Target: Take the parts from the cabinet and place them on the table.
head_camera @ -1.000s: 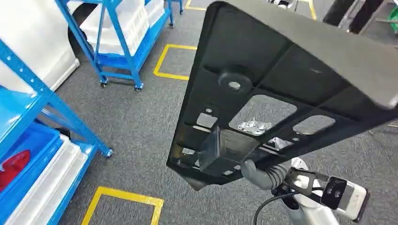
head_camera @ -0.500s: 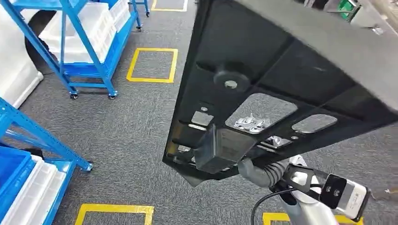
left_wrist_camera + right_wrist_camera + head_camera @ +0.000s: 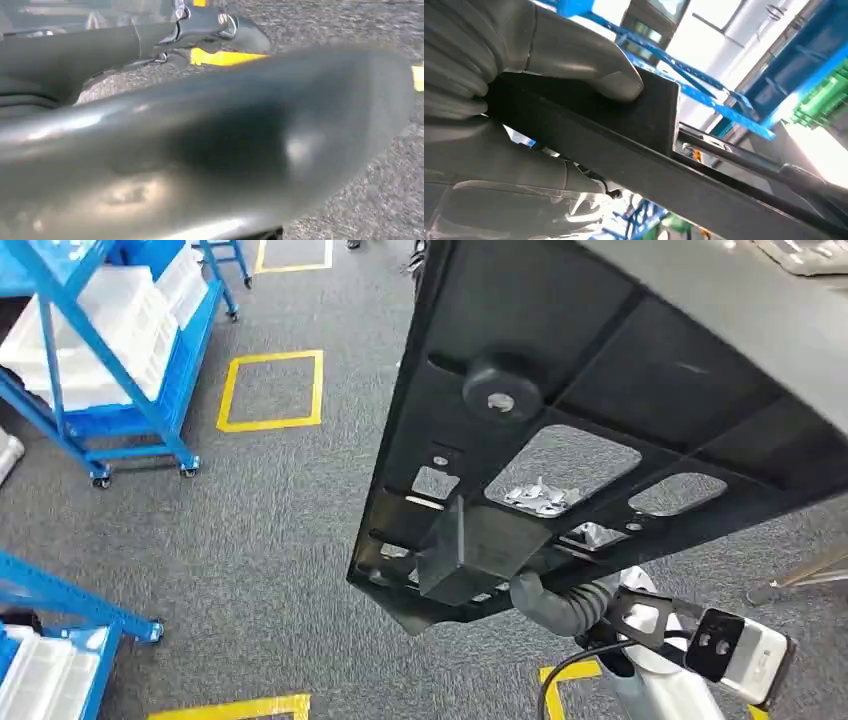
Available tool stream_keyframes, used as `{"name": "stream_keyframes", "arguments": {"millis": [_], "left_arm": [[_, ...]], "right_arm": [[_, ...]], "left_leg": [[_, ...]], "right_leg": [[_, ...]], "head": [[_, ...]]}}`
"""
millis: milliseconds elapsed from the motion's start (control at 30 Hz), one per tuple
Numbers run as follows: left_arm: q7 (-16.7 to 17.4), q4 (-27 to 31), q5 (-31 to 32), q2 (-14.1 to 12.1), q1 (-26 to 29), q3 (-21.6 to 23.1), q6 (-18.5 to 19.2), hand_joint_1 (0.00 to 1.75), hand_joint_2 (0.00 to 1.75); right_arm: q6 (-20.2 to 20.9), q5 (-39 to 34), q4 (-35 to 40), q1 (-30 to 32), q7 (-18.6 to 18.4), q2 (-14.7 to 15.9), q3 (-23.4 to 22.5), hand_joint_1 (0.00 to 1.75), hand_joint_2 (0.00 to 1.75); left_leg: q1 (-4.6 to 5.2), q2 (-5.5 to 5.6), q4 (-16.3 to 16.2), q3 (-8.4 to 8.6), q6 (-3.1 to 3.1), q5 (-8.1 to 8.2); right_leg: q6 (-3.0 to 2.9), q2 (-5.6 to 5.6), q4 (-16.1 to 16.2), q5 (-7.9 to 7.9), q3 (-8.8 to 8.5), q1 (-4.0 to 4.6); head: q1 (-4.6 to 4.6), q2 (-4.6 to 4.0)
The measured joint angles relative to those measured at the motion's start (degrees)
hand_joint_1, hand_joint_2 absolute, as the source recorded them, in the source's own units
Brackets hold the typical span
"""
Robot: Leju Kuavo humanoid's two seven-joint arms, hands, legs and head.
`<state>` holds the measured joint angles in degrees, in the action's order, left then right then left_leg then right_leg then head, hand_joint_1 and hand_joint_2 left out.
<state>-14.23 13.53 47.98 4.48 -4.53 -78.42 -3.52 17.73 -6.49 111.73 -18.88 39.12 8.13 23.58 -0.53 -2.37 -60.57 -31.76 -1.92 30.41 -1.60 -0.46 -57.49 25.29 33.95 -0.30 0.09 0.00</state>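
A large black plastic part (image 3: 600, 360), a ribbed panel with cut-outs and a round boss, hangs tilted in front of me and hides much of the floor. My right hand (image 3: 550, 602) grips its lower edge from below. In the right wrist view the grey thumb (image 3: 574, 60) presses on a black block of the part (image 3: 649, 115), with the other fingers curled under it. My left hand (image 3: 100, 50) is open above the carpet, one blurred, glossy grey finger close to its camera.
A blue wheeled rack with white bins (image 3: 110, 340) stands at the far left. A blue shelf foot (image 3: 60, 620) is at the lower left. Yellow tape squares (image 3: 272, 390) mark the grey carpet. Thin metal stand legs (image 3: 800, 575) reach in from the right.
The whole picture has shifted, so the camera has turned: the racks and yellow squares slid left and down. The black part stays in my right hand at the same tilt.
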Motion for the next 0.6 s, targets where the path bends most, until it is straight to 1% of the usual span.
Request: {"name": "stream_keyframes", "arguments": {"millis": [33, 67, 100, 133, 167, 200, 233, 267, 300, 333, 367, 400, 433, 467, 500, 533, 567, 600], "left_arm": [[-0.02, 0.00, 0.02, 0.09, 0.08, 0.00, 0.02, 0.00, 0.00], [0.00, 0.00, 0.02, 0.13, 0.23, 0.00, 0.02, 0.00, 0.00], [0.00, 0.00, 0.00, 0.15, 0.34, 0.00, 0.02, 0.00, 0.00], [0.00, 0.00, -0.04, 0.15, 0.46, -0.02, 0.02, 0.00, 0.00], [-0.02, 0.00, -0.13, 0.15, 0.47, -0.02, 0.00, 0.00, 0.00], [-0.02, 0.00, -0.20, 0.17, 0.41, -0.02, 0.00, 0.00, 0.00], [-0.04, 0.00, -0.26, 0.15, 0.36, -0.02, 0.00, 0.00, 0.00], [-0.04, 0.00, -0.39, 0.15, 0.39, -0.02, -0.02, 0.00, 0.00], [-0.04, 0.00, -0.44, 0.15, 0.36, -0.02, -0.02, 0.00, 0.00], [-0.09, 0.00, -0.46, 0.18, 0.38, -0.02, -0.02, 0.00, 0.00], [-0.09, 0.00, -0.46, 0.18, 0.39, -0.04, -0.02, 0.00, 0.00], [-0.09, 0.00, -0.46, 0.18, 0.40, -0.04, -0.02, 0.00, 0.00], [-0.09, 0.00, -0.46, 0.20, 0.29, -0.04, -0.02, 0.00, 0.00], [-0.09, 0.00, -0.46, 0.31, 0.14, -0.04, 0.00, 0.00, 0.00], [-0.11, 0.00, -0.44, 0.31, 0.14, -0.04, 0.00, 0.00, 0.00], [-0.11, 0.00, -0.44, 0.31, 0.29, -0.04, 0.00, 0.00, 0.00], [-0.11, 0.00, -0.46, 0.31, 0.47, -0.04, 0.00, 0.00, 0.00], [-0.09, 0.00, -0.44, 0.31, 0.61, -0.07, 0.00, 0.00, 0.00]], "right_arm": [[-0.04, -0.06, 0.00, 0.08, 0.02, -0.02, 0.02, 1.75, 1.75], [-0.04, -0.07, -0.02, 0.13, 0.02, -0.02, 0.02, 1.75, 1.75], [-0.04, -0.13, -0.13, 0.19, 0.07, -0.02, 0.02, 1.75, 1.75], [-0.04, -0.13, -0.28, 0.27, 0.15, -0.02, 0.02, 1.75, 1.75], [-0.04, -0.22, -0.42, 0.25, 0.24, -0.02, 0.02, 1.75, 1.75], [-0.04, -0.39, -0.52, 0.21, 0.35, -0.02, 0.04, 1.75, 1.75], [-0.04, -0.52, -0.59, 0.18, 0.44, -0.02, 0.04, 1.75, 1.75], [-0.04, -0.61, -0.66, 0.04, 0.52, -0.02, 0.04, 1.75, 1.75], [-0.09, -0.74, -0.76, -0.11, 0.59, -0.02, 0.04, 1.75, 1.75], [-0.13, -0.76, -0.90, -0.22, 0.59, -0.02, 0.09, 1.75, 1.75], [-0.17, -0.96, -0.96, -0.21, 0.63, 0.00, 0.09, 1.75, 1.75], [-0.26, -1.20, -1.03, -0.18, 0.61, 0.02, 0.11, 1.75, 1.75], [-0.35, -1.47, -1.03, -0.23, 0.61, 0.09, 0.11, 1.75, 1.75], [-0.39, -1.71, -1.03, -0.22, 0.63, 0.20, 0.11, 1.75, 1.75], [-0.46, -1.86, -1.05, -0.54, 0.61, 0.35, 0.11, 1.75, 1.75], [-0.50, -1.97, -1.14, -0.75, 0.61, 0.37, 0.13, 1.75, 1.75], [-0.57, -2.05, -1.27, -0.75, 0.61, 0.39, 0.15, 1.75, 1.75], [-0.59, -2.14, -1.40, -0.74, 0.61, 0.42, 0.20, 1.75, 1.75]], "left_leg": [[-0.06, 1.01, -4.34, -1.99, -0.13, 2.28], [-0.07, 1.55, -9.51, -4.51, -0.23, 4.48], [-0.07, 1.80, -13.76, -6.67, -0.27, 5.74], [-0.07, 1.85, -15.45, -7.75, -0.19, 5.50], [-0.07, 1.89, -13.96, -7.34, -0.04, 3.78], [-0.07, 2.08, -10.17, -5.80, 0.18, 1.22], [-0.08, 2.68, -4.96, -3.55, 0.45, -1.67], [-0.08, 4.30, 0.47, -1.19, 0.77, -4.25], [-0.10, 6.63, 2.46, -0.30, 1.02, -3.53], [-0.08, 6.34, 3.09, -0.15, 0.98, -3.66], [0.15, 5.86, 3.04, -0.22, 1.13, -3.61], [0.29, 5.49, 3.02, -0.10, 1.36, -3.66], [0.11, 4.86, 3.51, 0.08, 1.82, -3.99], [-0.28, 4.01, 4.19, 0.33, 2.31, -4.46], [-0.13, 3.52, 4.49, 0.40, 2.65, -4.57], [-0.02, 2.81, 4.48, 0.35, 2.79, -4.58], [0.07, 2.10, 4.46, 0.33, 2.83, -4.55], [0.12, 1.34, 4.44, 0.30, 2.95, -4.47]], "right_leg": [[-0.16, 0.50, 0.00, -0.01, 0.00, 0.03], [-0.29, 1.16, -0.01, 0.00, 0.04, 0.13], [-0.29, 1.92, -0.05, 0.00, 0.06, 0.23], [-0.29, 2.67, -0.07, 0.00, 0.03, 0.29], [-0.28, 3.45, -0.14, 0.00, -0.05, 0.33], [-0.27, 4.14, -0.20, 0.00, -0.12, 0.34], [-0.21, 4.83, -0.28, 0.04, -0.24, 0.33], [-0.10, 5.50, -0.34, 0.10, -0.29, 0.25], [0.25, 6.00, -0.45, 0.08, -0.09, 0.44], [0.62, 6.78, -0.59, -0.03, 0.24, 0.18], [1.02, 7.19, -0.46, -0.16, 0.42, -0.05], [1.39, 7.71, -0.31, -0.31, 0.47, -0.22], [1.85, 8.32, -0.14, -0.48, 0.56, -0.08], [1.83, 6.29, -0.82, 0.05, 0.65, -0.08], [1.98, 3.18, -2.71, 1.60, 1.67, 0.24], [2.20, 1.77, -6.96, 4.07, 3.77, 0.08], [2.40, 1.31, -11.54, 6.16, 6.00, -0.07], [2.59, 1.16, -15.76, 7.64, 8.07, -0.19]], "head": [[-0.22, 0.00], [-0.22, 0.00], [-0.24, 0.00], [-0.24, 0.00], [-0.20, 0.00], [-0.26, 0.00], [-0.22, 0.00], [-0.22, 0.00], [-0.18, 0.00], [-0.20, 0.00], [-0.22, 0.00], [-0.22, 0.00], [-0.22, 0.00], [-0.13, 0.00], [0.19, 0.00], [0.33, 0.00], [0.33, 0.00], [0.33, 0.00]]}}
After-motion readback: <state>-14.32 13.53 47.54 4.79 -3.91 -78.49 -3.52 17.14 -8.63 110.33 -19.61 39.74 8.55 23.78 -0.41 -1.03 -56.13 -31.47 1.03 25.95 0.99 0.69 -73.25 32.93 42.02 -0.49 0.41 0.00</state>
